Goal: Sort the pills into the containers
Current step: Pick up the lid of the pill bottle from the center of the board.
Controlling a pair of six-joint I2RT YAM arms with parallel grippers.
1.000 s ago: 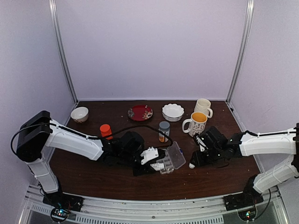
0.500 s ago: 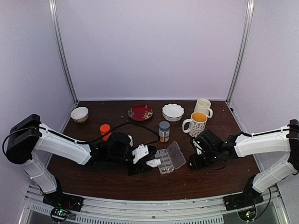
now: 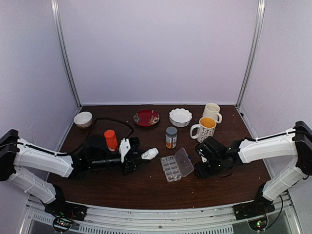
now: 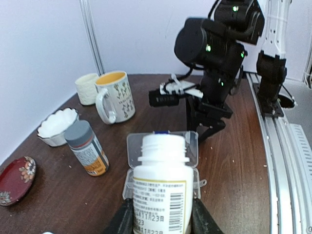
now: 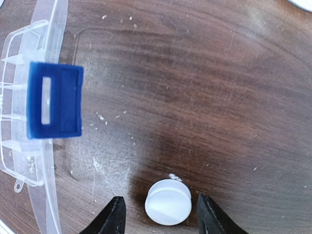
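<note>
— How many of each?
— One clear organizer box (image 3: 185, 161), lid open, on the table (image 3: 122, 190) mid-width, toward its front edge. One white bottle (image 4: 162, 190), one white cap (image 5: 168, 204). The pills are too small to count.
— And your grippers?
— My left gripper (image 4: 162, 222) pinches the uncapped white bottle. My right gripper (image 5: 160, 217) stands spread astride the white cap, fingers clear of it.

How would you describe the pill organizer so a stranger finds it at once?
On the wooden table, look at the middle, near the front edge. The organizer box lies flat there, its lid open. It alone is clear and split into small compartments, unlike the upright grey-capped bottle behind it.
</note>
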